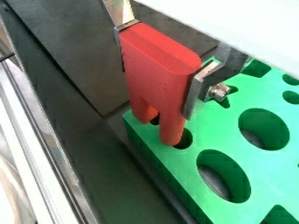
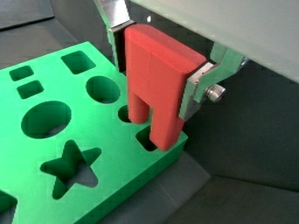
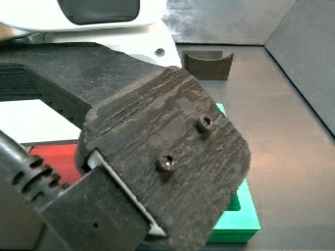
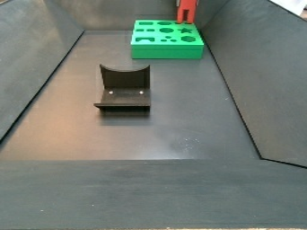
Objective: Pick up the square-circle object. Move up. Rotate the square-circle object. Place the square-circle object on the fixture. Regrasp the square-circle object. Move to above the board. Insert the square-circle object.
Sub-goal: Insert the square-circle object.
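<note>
Your tool (image 2: 162, 63) is clamped on the square-circle object (image 2: 158, 77) — its flat silver fingers (image 2: 201, 80) press against both sides of the red block in both wrist views. The block hangs upright over the board (image 2: 65, 122), and its two legs hover just above two holes at the board's edge, right by a corner. In a side view the fixture (image 4: 124, 89) stands on the dark floor, well apart from the green board (image 4: 168, 39) at the far end — there the red block (image 4: 188, 10) shows at the board's far right corner. A large dark arm part blocks most of another side view.
</note>
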{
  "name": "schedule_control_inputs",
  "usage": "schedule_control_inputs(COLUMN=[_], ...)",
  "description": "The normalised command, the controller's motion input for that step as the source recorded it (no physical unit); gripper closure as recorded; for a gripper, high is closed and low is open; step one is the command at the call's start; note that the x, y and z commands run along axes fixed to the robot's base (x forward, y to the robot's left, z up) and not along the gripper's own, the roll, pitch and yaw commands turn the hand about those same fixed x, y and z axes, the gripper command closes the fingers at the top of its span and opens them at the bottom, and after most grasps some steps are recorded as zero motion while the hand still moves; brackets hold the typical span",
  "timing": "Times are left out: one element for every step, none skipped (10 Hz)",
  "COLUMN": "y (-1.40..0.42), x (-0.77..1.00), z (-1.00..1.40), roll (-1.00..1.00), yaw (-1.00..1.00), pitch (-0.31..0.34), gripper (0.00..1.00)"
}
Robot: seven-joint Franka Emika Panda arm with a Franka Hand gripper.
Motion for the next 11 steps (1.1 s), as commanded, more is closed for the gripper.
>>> schedule_control_inputs(y=[0.03, 0.06, 0.00, 0.00, 0.00, 0.00, 0.00, 0.00, -0.03, -0.10, -0.14], x=[0.11, 0.08, 0.01, 0.00, 0.17, 0.29, 0.29, 0.28, 0.04, 0.00, -0.18], z=[-0.23, -0.23, -0.29, -0.34, -0.37, -0.36, -0.34, -0.33, -0.51, -0.66, -0.66], roll=[0.23, 0.34, 0.33, 0.28, 0.22, 0.16, 0.15, 0.16, 0.12, 0.14, 0.19], yaw=[-0.21, -0.08, 0.00, 0.00, 0.00, -0.11, -0.20, -0.23, -0.12, -0.07, 0.00], pitch=[0.016, 0.033, 0.000, 0.000, 0.000, 0.000, 0.000, 0.000, -0.049, -0.150, -0.203], gripper=[1.00, 1.00, 1.00, 1.00, 1.00, 1.00, 1.00, 1.00, 1.00, 1.00, 1.00])
